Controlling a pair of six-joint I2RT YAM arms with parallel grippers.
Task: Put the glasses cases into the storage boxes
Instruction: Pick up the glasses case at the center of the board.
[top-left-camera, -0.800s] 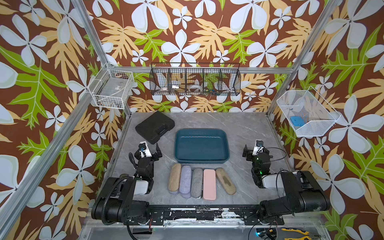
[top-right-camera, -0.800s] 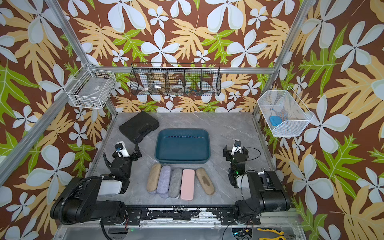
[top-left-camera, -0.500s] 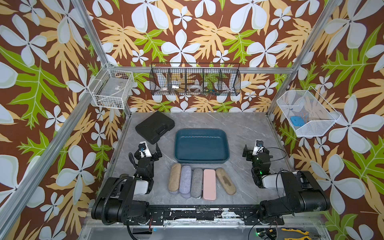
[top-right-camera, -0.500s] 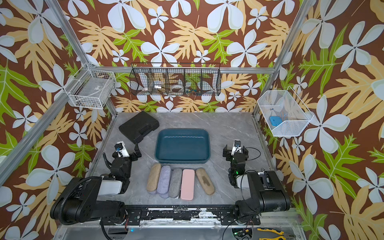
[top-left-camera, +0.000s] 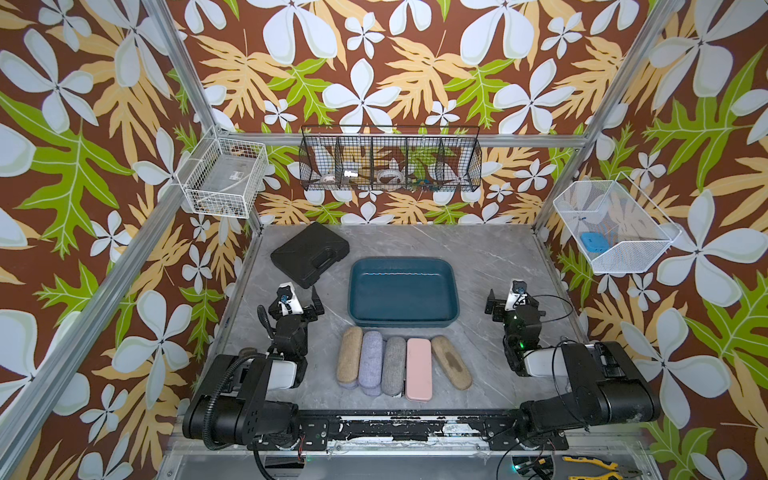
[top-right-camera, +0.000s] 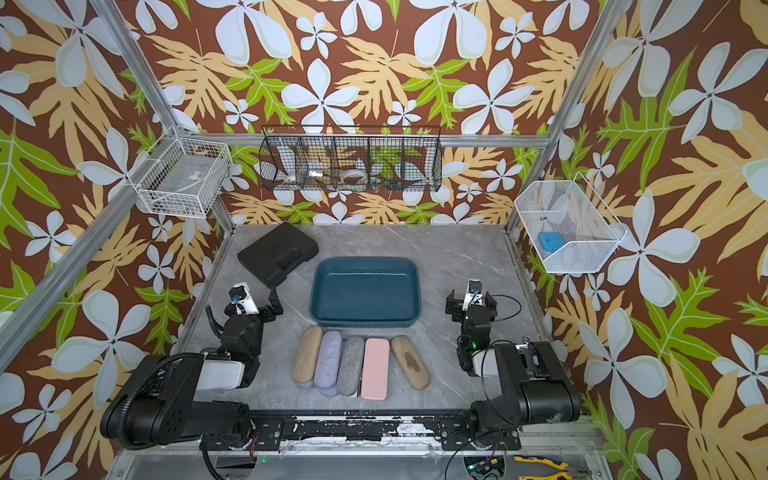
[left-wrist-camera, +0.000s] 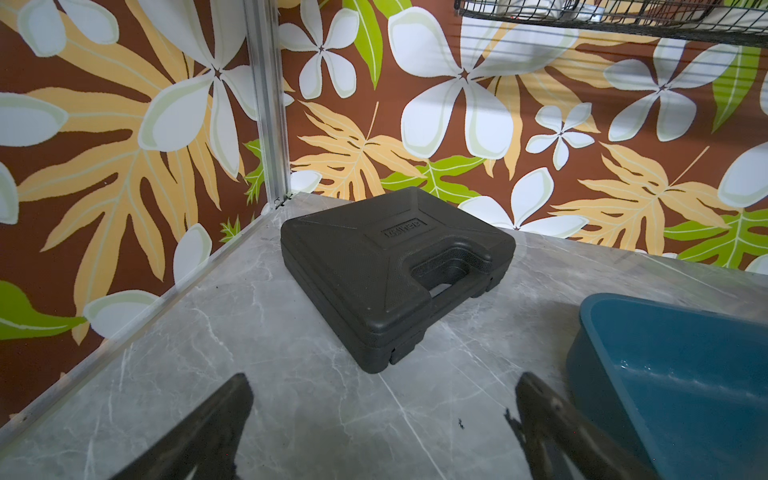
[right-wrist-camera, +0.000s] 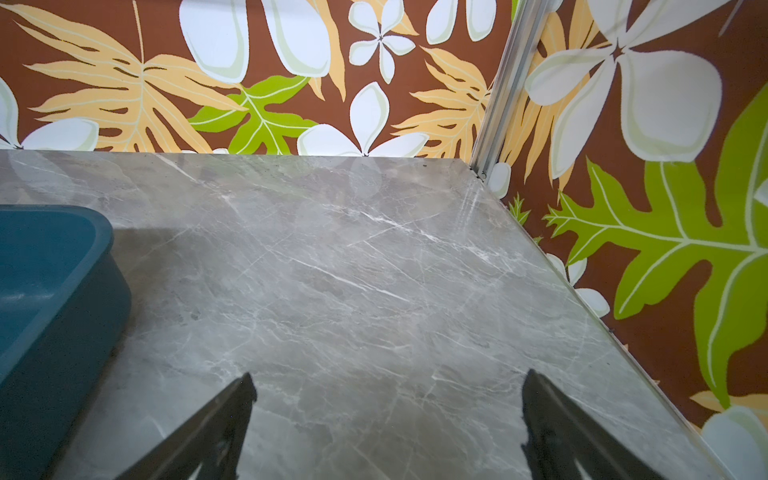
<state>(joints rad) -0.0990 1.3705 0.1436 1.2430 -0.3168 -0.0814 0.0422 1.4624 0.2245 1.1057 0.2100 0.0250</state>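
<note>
Twin high top views over the table (top-left-camera: 490, 257); low wrist views toward back wall (left-wrist-camera: 457, 124).

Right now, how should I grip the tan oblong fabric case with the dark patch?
Probably across its narrow middle, from straight above. The tan case with the dark patch lies flat and slanted, splayed away from the smooth pink case, leaving both long sides free for jaws turned to match.

The black, jointed left arm (top-left-camera: 249, 390) lies folded at the lower left of both top views, its black two-fingered left gripper (top-left-camera: 297, 305) pointing up-frame, jaws spread wide and empty. At the lower right, the matching black right arm (top-left-camera: 602, 386) mirrors it, and the right gripper (top-left-camera: 513, 301) gapes just as wide, holding nothing.
</note>
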